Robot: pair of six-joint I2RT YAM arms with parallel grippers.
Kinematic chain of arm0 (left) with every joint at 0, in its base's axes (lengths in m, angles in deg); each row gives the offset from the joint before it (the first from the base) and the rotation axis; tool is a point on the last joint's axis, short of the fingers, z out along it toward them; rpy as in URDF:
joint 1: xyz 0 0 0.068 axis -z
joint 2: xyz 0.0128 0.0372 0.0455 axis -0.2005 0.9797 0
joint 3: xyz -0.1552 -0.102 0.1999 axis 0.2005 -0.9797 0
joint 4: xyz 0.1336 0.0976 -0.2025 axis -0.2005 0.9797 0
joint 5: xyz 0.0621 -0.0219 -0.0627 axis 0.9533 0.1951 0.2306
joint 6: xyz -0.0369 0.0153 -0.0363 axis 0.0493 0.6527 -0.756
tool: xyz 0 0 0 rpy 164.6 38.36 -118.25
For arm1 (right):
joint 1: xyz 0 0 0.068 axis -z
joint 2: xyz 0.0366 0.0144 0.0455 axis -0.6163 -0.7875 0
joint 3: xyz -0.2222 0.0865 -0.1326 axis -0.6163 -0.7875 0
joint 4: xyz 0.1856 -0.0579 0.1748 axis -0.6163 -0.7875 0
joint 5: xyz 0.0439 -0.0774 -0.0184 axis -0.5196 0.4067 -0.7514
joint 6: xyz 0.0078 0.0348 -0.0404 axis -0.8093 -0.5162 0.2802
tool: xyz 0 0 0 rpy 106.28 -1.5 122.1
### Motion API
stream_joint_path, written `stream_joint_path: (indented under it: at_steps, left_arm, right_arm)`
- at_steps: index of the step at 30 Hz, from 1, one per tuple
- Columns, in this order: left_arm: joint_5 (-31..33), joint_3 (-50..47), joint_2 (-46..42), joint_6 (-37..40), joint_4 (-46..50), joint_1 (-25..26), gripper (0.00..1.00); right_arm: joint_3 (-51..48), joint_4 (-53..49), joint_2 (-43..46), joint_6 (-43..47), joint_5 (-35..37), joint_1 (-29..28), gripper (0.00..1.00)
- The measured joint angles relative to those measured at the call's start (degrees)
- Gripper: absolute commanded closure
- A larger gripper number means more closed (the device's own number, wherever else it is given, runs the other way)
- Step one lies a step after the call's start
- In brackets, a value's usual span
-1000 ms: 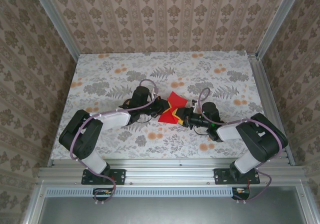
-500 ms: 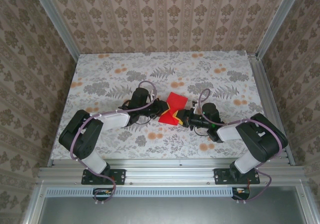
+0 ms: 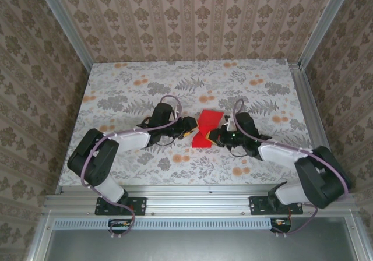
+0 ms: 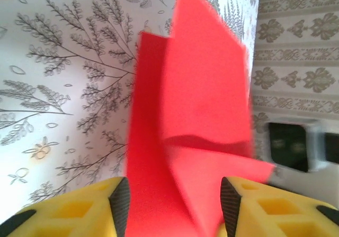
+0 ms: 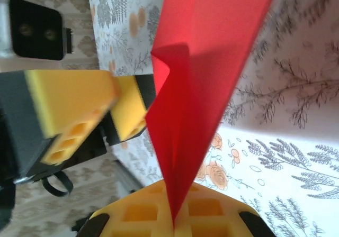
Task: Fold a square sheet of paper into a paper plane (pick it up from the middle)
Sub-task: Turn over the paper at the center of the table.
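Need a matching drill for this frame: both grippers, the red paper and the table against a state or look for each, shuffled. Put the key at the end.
Things
1. left gripper
2. right gripper
3. sheet of paper
4. table

States
A. grey and orange floral print
B. bright red, creased, standing up off the surface
C. shut, pinching the paper's lower tip
D. open, yellow fingers apart on either side of the paper

Pairs: 1-D, 2-C, 3-B, 4-A
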Motion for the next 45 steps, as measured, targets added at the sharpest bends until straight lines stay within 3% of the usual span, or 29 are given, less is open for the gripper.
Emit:
stream_joint_path:
  at_steps: [6, 11, 17, 22, 27, 32, 45]
  left_arm:
    - [0.44, 3.21, -4.96, 5.57, 9.49, -1.88, 0.31]
    - [0.31, 5.6, -9.33, 9.62, 15.1, -4.33, 0.29]
    - [-0.35, 5.57, -13.16, 12.33, 19.96, -8.59, 0.28]
    - [-1.14, 4.72, -15.93, 13.7, 22.45, -12.37, 0.27]
    - [-2.25, 2.12, -18.43, 13.9, 23.96, -15.3, 0.27]
    - [-3.06, -0.81, -21.9, 14.14, 26.08, -17.4, 0.27]
    - [-4.13, -4.09, -26.6, 14.78, 29.29, -19.52, 0.27]
  right_arm:
    - [17.49, -34.14, 4.68, 20.59, 15.72, 0.26, 0.92]
    - [25.22, -53.48, 3.06, 29.55, 33.03, -0.92, 0.93]
    - [33.09, -67.41, -5.33, 32.44, 52.52, -7.45, 0.92]
    - [39.34, -72.26, -17.33, 32.15, 60.85, -14.14, 0.86]
    - [45.83, -73.2, -28.76, 31.23, 61.24, -20.79, 0.74]
    - [49.62, -69.51, -35.1, 30.82, 55.08, -24.96, 0.68]
    - [44.44, -53.96, -34.1, 29.77, 37.99, -25.05, 0.46]
